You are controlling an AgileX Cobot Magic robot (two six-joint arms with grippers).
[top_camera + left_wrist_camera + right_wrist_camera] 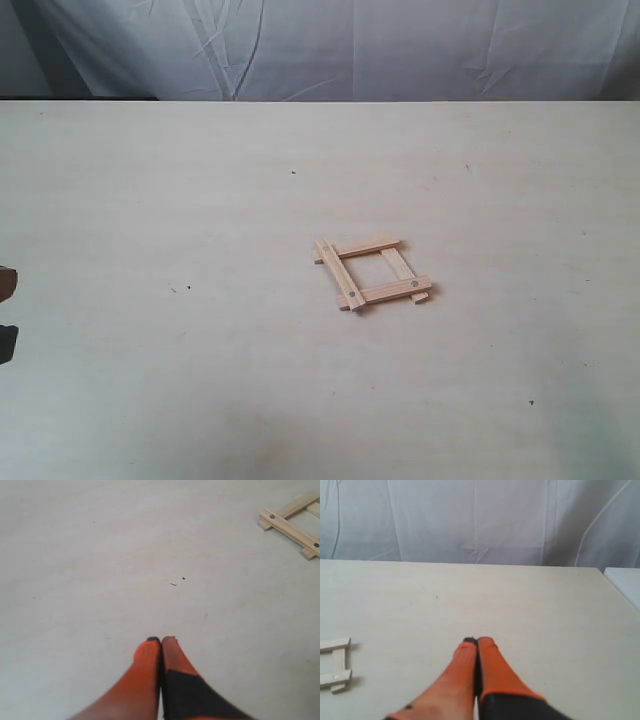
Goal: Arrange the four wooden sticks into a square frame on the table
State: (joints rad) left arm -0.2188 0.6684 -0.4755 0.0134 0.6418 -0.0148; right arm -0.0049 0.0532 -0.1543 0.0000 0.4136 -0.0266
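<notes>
The four wooden sticks lie as a small open square frame (372,274) on the pale table (200,200), ends overlapping and jutting out a little. Dark holes show on two of the slats. Part of the frame (292,524) shows in the left wrist view and a corner of it (336,671) in the right wrist view. My left gripper (161,640) is shut, orange fingers pressed together with nothing between, well away from the frame. Just as empty, my right gripper (478,641) is shut above bare table. In the exterior view only a sliver of the left gripper (6,312) shows at the left edge.
A wrinkled white cloth backdrop (320,45) hangs behind the table's far edge. Tiny dark specks (183,578) dot the surface. The table's right edge (615,587) shows in the right wrist view.
</notes>
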